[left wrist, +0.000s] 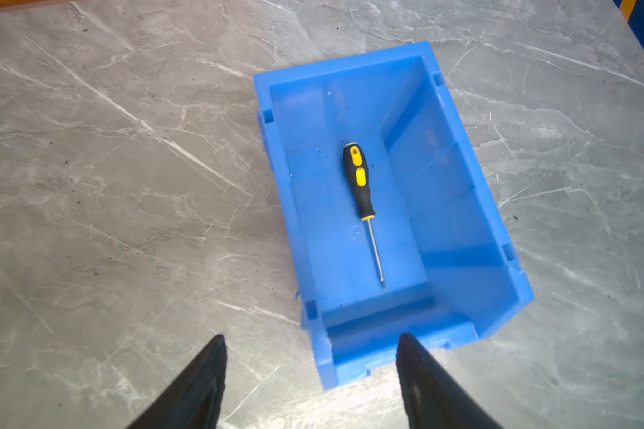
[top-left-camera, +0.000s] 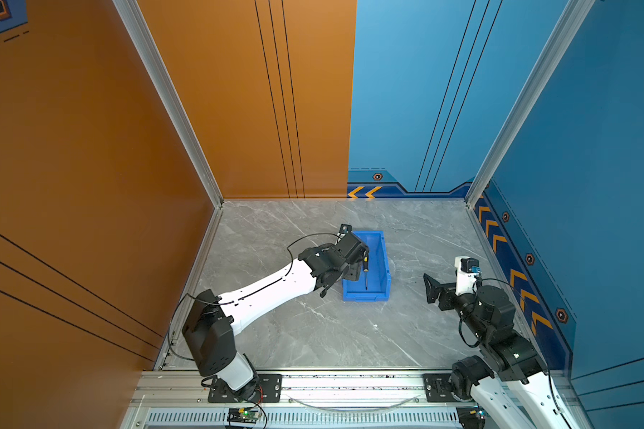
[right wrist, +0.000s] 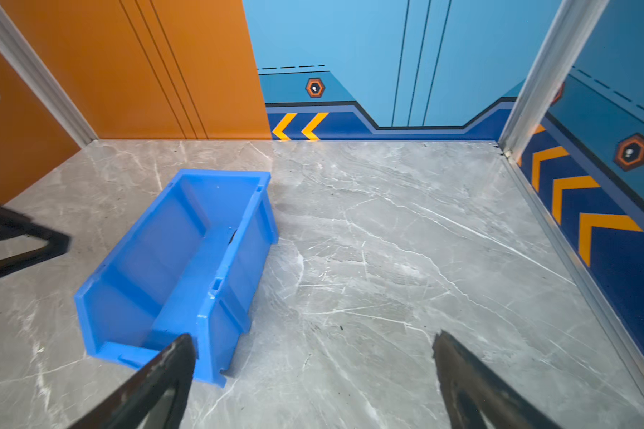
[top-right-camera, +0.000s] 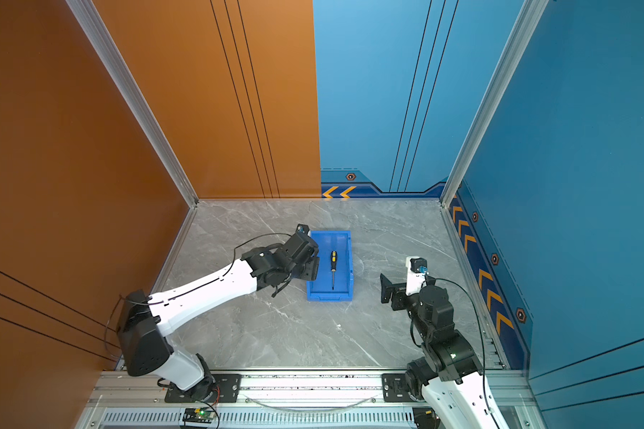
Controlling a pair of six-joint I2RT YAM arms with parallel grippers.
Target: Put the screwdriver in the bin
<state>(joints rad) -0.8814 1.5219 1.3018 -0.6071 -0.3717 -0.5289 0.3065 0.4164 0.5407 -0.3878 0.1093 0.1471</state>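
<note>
Lying lengthwise in the bin [left wrist: 443, 204], screwdriver [left wrist: 366, 208] clear of both long walls.

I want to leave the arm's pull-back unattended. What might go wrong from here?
1. The left tool hangs open close to the bin. As it pulls away, it may clip a wall and shove or tip the bin.
2. The screwdriver lies loose on the bin's floor, with its tip toward the lowered front lip. A hard jolt might slide it out there.
</note>
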